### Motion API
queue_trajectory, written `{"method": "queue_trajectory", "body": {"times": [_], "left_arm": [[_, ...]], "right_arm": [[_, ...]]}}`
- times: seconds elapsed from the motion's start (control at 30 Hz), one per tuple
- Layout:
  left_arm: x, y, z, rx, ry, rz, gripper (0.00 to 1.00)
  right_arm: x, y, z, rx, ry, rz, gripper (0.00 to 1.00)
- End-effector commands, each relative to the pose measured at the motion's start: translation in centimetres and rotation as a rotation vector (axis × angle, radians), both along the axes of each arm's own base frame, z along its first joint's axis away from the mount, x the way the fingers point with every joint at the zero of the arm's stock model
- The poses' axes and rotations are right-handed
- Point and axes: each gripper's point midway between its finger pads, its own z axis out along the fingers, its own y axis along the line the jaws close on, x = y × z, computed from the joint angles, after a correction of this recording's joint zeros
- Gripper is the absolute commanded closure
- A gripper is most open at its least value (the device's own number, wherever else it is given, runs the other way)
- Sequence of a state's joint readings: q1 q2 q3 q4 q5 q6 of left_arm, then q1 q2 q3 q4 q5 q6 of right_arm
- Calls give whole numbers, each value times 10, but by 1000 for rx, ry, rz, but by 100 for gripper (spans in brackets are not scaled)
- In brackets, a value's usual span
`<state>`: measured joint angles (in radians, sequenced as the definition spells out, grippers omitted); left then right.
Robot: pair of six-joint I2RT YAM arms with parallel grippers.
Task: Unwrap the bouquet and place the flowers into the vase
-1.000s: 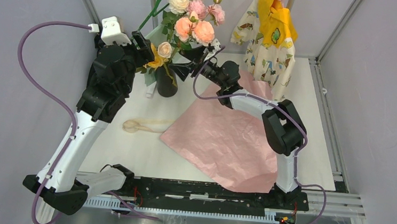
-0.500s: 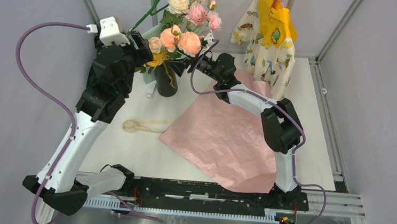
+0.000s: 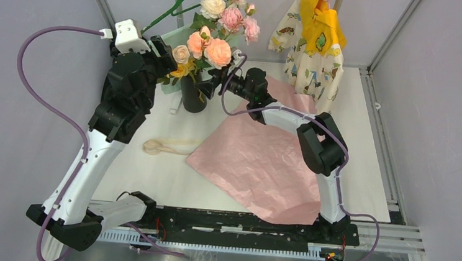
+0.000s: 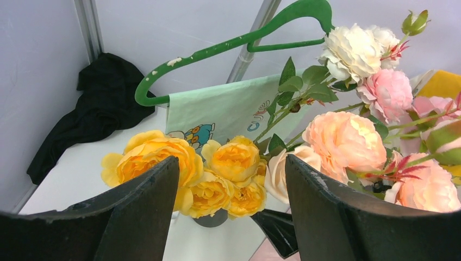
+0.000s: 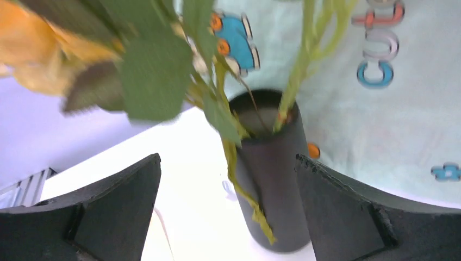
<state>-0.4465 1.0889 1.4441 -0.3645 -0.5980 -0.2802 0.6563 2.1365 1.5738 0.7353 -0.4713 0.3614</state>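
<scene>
The flowers stand in the black vase, the pink paper and ribbon lie loose nearby, and the left gripper and right gripper flank it, jaws spread and empty, so it looks practically finished.

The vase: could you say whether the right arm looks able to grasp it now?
Probably yes: the right gripper is open, and the vase stands just ahead between its fingers; only a drooping stem crosses it.

Overhead camera looks down from behind; both wrist cameras (close-up) share the flowers.
</scene>
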Motion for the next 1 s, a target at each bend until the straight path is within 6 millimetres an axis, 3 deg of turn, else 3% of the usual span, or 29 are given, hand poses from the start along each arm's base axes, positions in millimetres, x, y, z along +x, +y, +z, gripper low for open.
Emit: {"method": "queue_trajectory", "body": {"times": [0.0,0.37,0.53,0.67,0.83,0.97], "left_arm": [[-2,3,14,-22,-51,16,22],[-4,8,16,-18,-53,36,22],[-4,12,18,-11,-56,60,22],[-7,20,26,-3,-62,100,22],[-7,20,29,-15,-70,97,22],[-7,19,24,-24,-53,97,22]], "right_arm": [[-8,-13,16,1,-49,-38,2],[-39,-56,-17,-111,-39,-102,2],[-51,-95,-25,-188,-50,-227,2],[-59,-141,-29,-264,-43,-395,2],[-64,-195,-16,-356,-62,-602,2],[-67,-233,19,-393,-106,-754,2]]}}
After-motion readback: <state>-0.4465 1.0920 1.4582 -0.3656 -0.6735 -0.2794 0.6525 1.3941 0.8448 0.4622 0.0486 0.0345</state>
